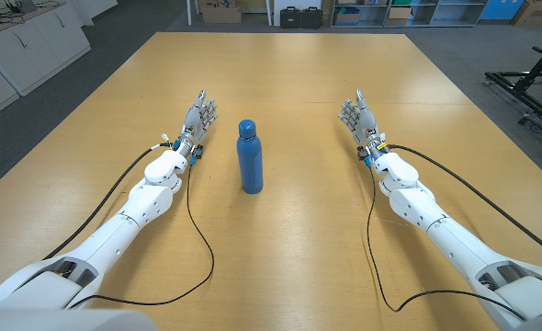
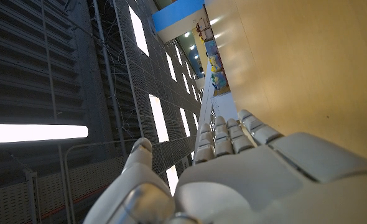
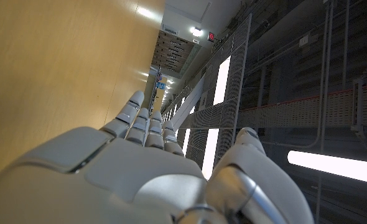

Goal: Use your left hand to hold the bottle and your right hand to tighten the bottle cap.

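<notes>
Bottle (image 1: 250,158): seam between cap and body too small to resolve at frame centre. Both forearms cut off at the bottom corners. Shelving items along the top edge cropped, unidentifiable.

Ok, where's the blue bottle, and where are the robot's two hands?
blue bottle (image 1: 250,164): head view, on the middle of its body.
left hand (image 1: 197,119): head view, on the middle of the hand.
right hand (image 1: 355,117): head view, on the middle of the hand.
</notes>
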